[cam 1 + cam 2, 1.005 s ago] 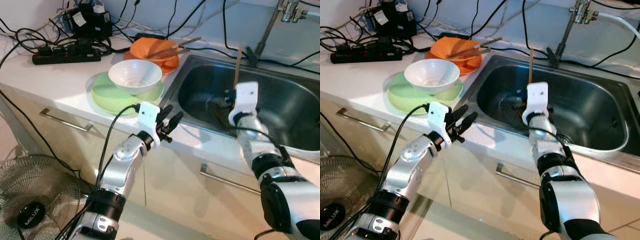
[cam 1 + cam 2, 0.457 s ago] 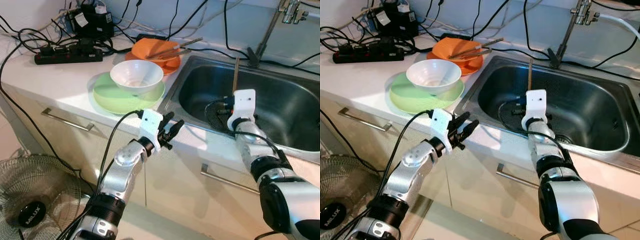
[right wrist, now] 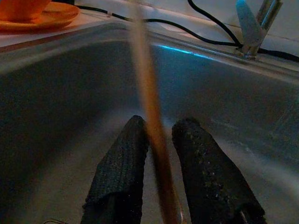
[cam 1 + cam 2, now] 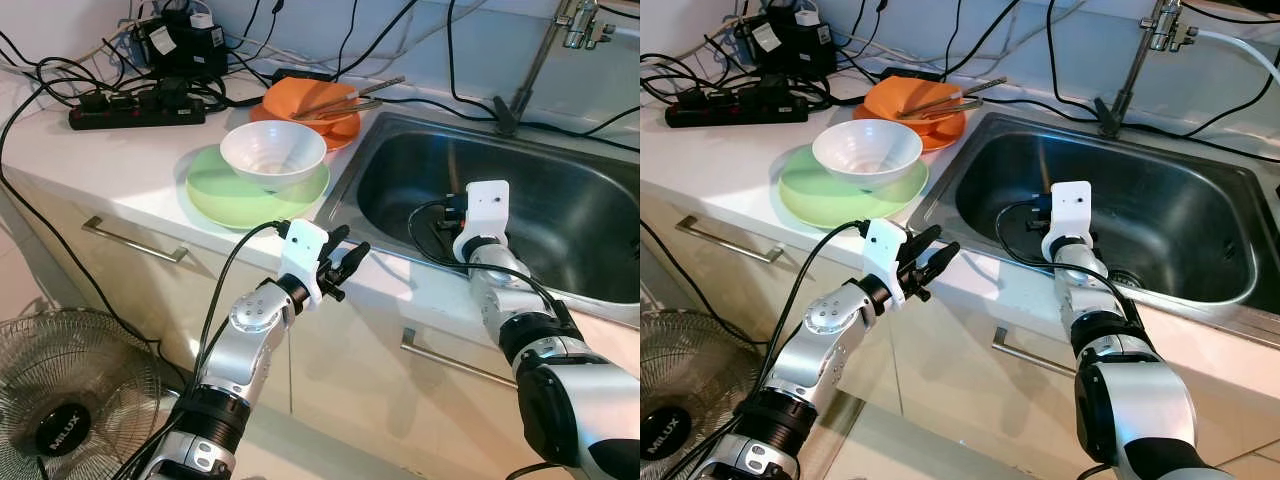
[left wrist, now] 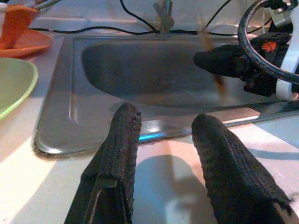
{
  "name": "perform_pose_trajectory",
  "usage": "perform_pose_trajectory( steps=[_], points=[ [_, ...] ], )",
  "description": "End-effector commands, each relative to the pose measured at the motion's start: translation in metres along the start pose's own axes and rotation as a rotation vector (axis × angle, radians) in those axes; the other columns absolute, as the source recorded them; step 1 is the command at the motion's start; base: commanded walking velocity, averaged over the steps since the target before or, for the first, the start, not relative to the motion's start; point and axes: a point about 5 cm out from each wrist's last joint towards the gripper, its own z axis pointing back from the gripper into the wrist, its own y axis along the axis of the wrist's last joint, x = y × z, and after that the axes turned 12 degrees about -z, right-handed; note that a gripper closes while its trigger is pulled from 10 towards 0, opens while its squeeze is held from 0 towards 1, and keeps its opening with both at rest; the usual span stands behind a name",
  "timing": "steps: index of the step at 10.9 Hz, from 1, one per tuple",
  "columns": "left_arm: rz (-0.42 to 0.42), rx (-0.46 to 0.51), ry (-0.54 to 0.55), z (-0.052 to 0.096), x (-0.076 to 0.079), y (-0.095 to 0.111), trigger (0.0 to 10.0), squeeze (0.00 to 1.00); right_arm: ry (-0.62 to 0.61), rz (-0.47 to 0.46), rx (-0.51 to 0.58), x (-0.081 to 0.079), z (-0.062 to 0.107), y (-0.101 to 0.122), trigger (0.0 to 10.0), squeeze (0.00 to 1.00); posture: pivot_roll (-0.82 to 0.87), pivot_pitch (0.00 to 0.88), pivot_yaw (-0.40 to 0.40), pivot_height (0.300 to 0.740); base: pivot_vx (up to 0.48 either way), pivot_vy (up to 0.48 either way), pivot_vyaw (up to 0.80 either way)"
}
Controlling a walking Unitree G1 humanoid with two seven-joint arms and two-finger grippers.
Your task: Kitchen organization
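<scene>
Countertop (image 4: 120, 160), white, running behind and to the left of the left pincer (image 4: 345, 262). Steel sink (image 4: 560, 215) sunk into it, just ahead of both pincers; faucet (image 4: 545, 50) at the far rim, well beyond the right pincer (image 3: 154, 140).

Floor fan (image 4: 70, 400), wire cage, low down, far below and left of the left pincer. Cabinet fronts w/ bar handles (image 4: 132, 241) under the counter edge.

Green plate (image 4: 215, 195) on the counter, near the left pincer, back and to its left; white bowl (image 4: 272, 152) sitting on it. Orange dish (image 4: 300, 100) further back, touching the sink's rim area, w/ chopsticks (image 4: 345, 95) lying across it. Power strip (image 4: 135, 108) and tangle of black cables (image 4: 60, 75) at the back, well apart from either pincer.

Left pincer hovering over the front counter edge, by the sink's near left corner, fingers (image 5: 119, 154) spread apart, nothing between them; sink rim just ahead in the wrist view.

Right pincer down inside the sink, past the front rim, fingers slightly open, having just let go of a thin wooden stick (image 3: 147, 107), prob. one chopstick. Stick loose between the pads, standing up out of them, blurred in the wrist view. Same stick seen faintly from the left wrist view, over the basin.
</scene>
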Motion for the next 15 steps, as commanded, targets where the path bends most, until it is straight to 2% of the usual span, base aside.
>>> perform_pose_trajectory(
  steps=[1,2,4,6,9,10,11,12,13,14,15],
  points=[
    [0.000,-0.026,-0.026,0.001,0.004,-0.005,10.0,0.00,0.006,0.008,-0.044,-0.003,0.001,-0.008,10.0,0.18,0.22,0.000,-0.034,0.740,0.000,0.000,0.00],
    [-0.001,-0.026,-0.027,0.001,0.004,-0.005,10.0,0.00,0.007,0.011,-0.043,-0.003,0.001,-0.008,10.0,0.00,0.22,0.000,-0.034,0.740,0.000,0.000,0.00],
    [-0.003,-0.021,-0.025,0.000,0.003,-0.003,10.0,0.00,0.013,0.013,-0.027,-0.005,0.000,-0.005,10.0,0.00,0.22,0.000,-0.035,0.740,0.000,0.000,0.00],
    [-0.064,0.012,0.009,-0.001,-0.002,0.008,10.0,0.00,0.043,0.002,0.042,-0.013,-0.003,0.009,10.0,0.00,0.22,0.008,-0.034,0.740,0.000,0.000,0.00],
    [-0.128,0.202,0.167,-0.004,-0.033,0.067,10.0,0.00,0.131,-0.049,0.204,-0.029,-0.006,0.037,10.0,0.00,0.22,0.019,-0.036,0.740,0.000,0.000,0.00],
    [-0.153,0.262,0.267,-0.001,-0.054,0.092,10.0,0.00,0.160,-0.069,0.256,-0.036,-0.004,0.044,10.0,0.00,0.22,0.021,-0.036,0.740,0.000,0.000,0.00],
    [-0.218,0.267,0.317,0.003,-0.070,0.105,10.0,0.00,0.174,-0.083,0.275,-0.041,-0.003,0.045,10.0,0.00,0.21,0.023,-0.033,0.740,0.000,0.000,0.00],
    [-0.366,0.195,0.302,0.006,-0.082,0.106,10.0,0.00,0.195,-0.098,0.271,-0.046,-0.001,0.041,10.0,0.00,0.21,0.025,-0.032,0.740,0.000,0.000,0.00],
    [-0.421,0.175,0.279,0.008,-0.088,0.106,10.0,0.00,0.198,-0.103,0.263,-0.047,0.001,0.038,10.0,0.00,0.22,0.025,-0.032,0.740,0.000,0.000,0.00],
    [-0.455,0.137,0.260,0.017,-0.100,0.103,10.0,1.00,0.211,-0.112,0.246,-0.050,0.003,0.031,10.0,0.75,0.22,0.025,-0.030,0.740,0.000,0.000,0.00],
    [-0.445,0.106,0.252,0.021,-0.104,0.099,10.0,1.00,0.211,-0.119,0.239,-0.051,0.004,0.028,10.0,0.93,0.22,0.025,-0.029,0.740,0.000,0.000,0.00]
  ],
)
